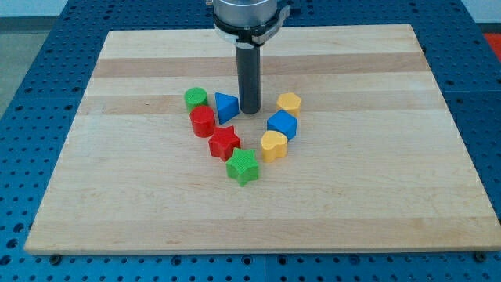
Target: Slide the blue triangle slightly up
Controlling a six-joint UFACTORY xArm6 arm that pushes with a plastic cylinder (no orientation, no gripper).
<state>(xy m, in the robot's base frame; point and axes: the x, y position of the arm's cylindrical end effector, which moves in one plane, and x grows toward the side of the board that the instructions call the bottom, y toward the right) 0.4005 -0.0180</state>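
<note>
One wooden board (376, 196) is filling most of the view, laid on a blue studded surface (23, 47) that is showing around its edges. Above the board's upper middle, the arm's grey metal housing (249, 16) is being cut off by the view's top, and a straight dark rod (249, 74) is being held upright beneath it. No hand or jaws are being carried by the arm; only the rod is being shown, with my tip (250, 112) resting at board level just to the view's right of the blue triangle (226, 106), possibly touching it, though contact cannot be judged from this angle.

The blue triangle is being seen as a small, solid wedge-like block with a ribbed, matte blue surface, one point being turned towards the view's right. It is lying near the board's middle, between the green cylinder (196, 98) on its left and the rod on its right, with the red cylinder (202, 121) just below and left of it.

Further blocks are being arranged in a loose V: a blue cube (282, 124), a yellow hexagon-like block (289, 103), a yellow heart (273, 146), a red star (225, 143) and a green star (243, 167) at the bottom.
</note>
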